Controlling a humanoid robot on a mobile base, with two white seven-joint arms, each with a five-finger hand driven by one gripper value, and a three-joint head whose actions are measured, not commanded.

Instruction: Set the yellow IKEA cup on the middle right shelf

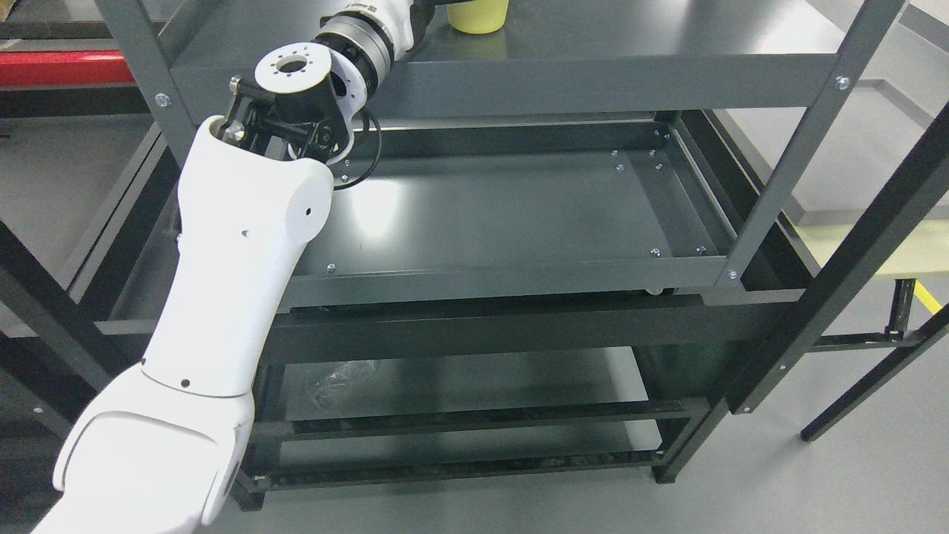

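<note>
The yellow cup (478, 16) stands on the uppermost shelf in view (630, 44), at the top edge of the head view; only its lower part shows. My left arm (237, 245) rises from the lower left, and its wrist (363, 37) lies over that shelf's front lip. The left hand (425, 10) is right beside the cup on its left and is mostly cut off by the frame's top. Whether it touches or grips the cup cannot be seen. The right arm does not show.
Below is a dark grey tray shelf (519, 208) with raised rims, bare inside. A lower shelf holds a crumpled clear plastic item (337, 382). Grey uprights (801, 141) frame the rack. A black slanted beam (860, 252) crosses on the right, with a pale yellow table (890, 245) behind it.
</note>
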